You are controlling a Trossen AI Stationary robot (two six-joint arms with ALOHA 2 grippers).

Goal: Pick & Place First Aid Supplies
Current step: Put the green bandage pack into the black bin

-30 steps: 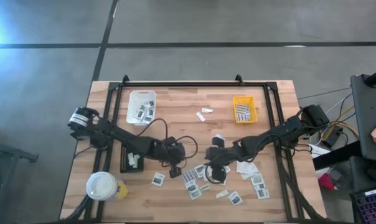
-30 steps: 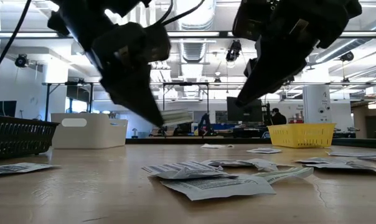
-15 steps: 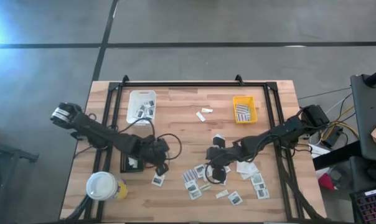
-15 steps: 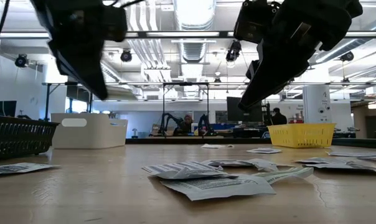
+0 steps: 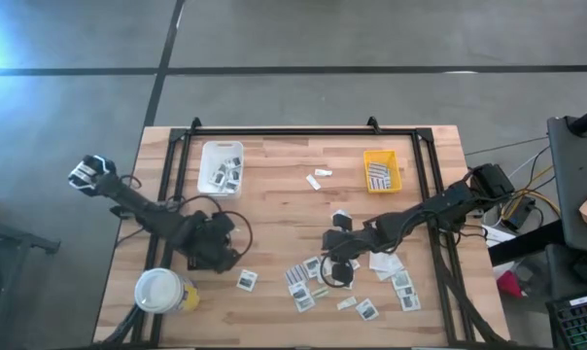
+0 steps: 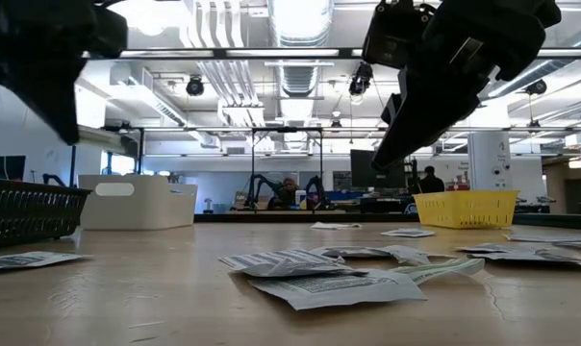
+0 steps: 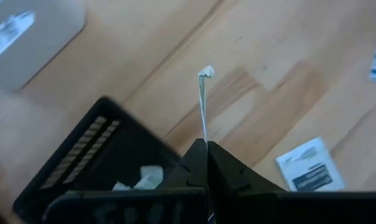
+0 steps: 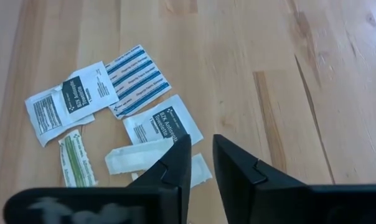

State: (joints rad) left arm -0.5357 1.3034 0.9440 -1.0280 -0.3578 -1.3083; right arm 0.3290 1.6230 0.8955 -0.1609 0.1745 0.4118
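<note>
Left gripper (image 5: pixel 219 255) now over black tray (image 5: pixel 198 261)

The high view looks straight down on the whole desk (image 5: pixel 274 175). The low view sits at desk-top level, facing the room. Each wrist view looks closely down at the desk; all 4 share its packets (image 8: pixel 164 122).

I'm looking into a big open robotics lab or workshop hall. Across the middle of the low view, rows of ceiling strip lights (image 6: pixel 300 53) and exposed ducts (image 6: pixel 214 77) are running overhead, with workbenches and monitors (image 6: pixel 367 173) lining the far wall. From above, I'm seeing a polished concrete floor (image 5: pixel 303 39) filling the upper frame around my wooden table (image 5: pixel 284 199).
</note>
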